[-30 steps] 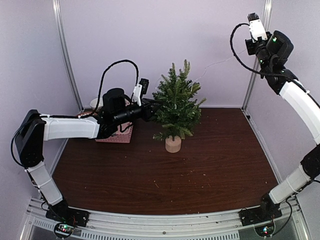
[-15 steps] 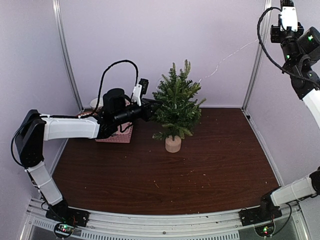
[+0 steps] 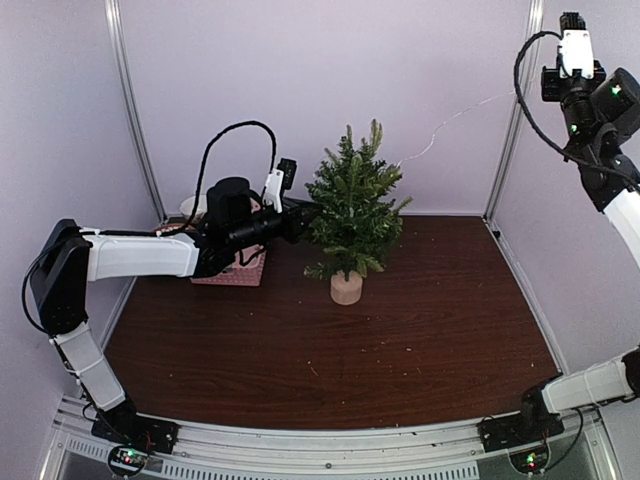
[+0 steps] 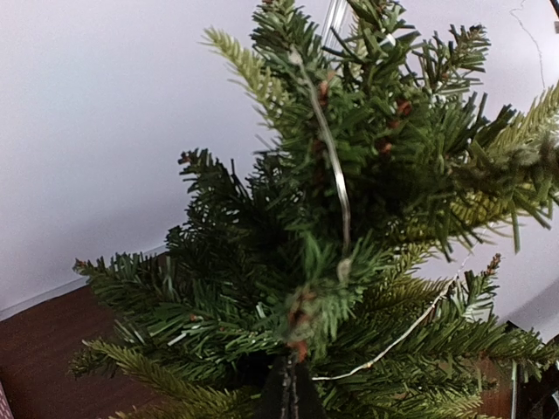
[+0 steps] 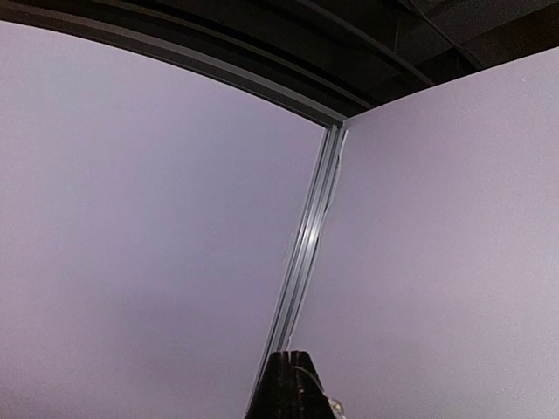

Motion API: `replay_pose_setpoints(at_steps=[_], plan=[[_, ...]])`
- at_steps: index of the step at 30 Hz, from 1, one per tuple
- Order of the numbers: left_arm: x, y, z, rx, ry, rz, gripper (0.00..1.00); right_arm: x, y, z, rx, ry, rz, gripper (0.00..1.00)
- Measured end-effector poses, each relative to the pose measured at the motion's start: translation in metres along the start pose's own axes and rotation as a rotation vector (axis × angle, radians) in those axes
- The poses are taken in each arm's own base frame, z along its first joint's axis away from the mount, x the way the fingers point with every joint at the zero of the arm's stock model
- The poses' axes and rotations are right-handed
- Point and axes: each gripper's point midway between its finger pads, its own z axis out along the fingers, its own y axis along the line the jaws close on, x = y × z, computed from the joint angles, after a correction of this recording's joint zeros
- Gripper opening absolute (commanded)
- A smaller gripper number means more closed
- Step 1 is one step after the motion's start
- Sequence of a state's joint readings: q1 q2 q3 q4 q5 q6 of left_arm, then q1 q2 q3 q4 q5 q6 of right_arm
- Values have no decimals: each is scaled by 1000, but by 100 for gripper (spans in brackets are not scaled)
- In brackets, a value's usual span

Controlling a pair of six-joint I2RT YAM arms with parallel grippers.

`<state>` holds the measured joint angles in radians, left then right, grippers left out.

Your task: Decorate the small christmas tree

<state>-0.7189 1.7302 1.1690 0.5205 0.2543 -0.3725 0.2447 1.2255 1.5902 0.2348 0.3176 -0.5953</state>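
Setting: enclosed robot test cell, lab-type, not domestic.

- Plain pale lilac panels (image 3: 300, 70) close the back and both sides of the overhead view, with no furnishings on them.
- Aluminium profile posts (image 3: 131, 100) at upper left and upper right join the panels. The right wrist view shows one such post (image 5: 299, 262) in a panel corner, under a dark frame along the top.
- Dark wood-grain tabletop (image 3: 420, 330) forms the booth floor.
- A slotted aluminium rail (image 3: 320, 452) along the bottom edge carries both arm bases. Small boards with lit LEDs (image 3: 127, 459) sit at lower left and lower right.
- Exposed black cabling (image 3: 240, 123) loops off the left arm (image 3: 140, 255); the right arm (image 3: 612, 205) has the same.
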Motion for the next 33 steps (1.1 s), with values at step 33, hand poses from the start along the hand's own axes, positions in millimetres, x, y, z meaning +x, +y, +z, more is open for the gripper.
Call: replay_pose_setpoints(at_steps=[33], plan=[[4, 6, 2, -16, 7, -17, 0, -80, -12, -28, -196, -211, 369, 0]])
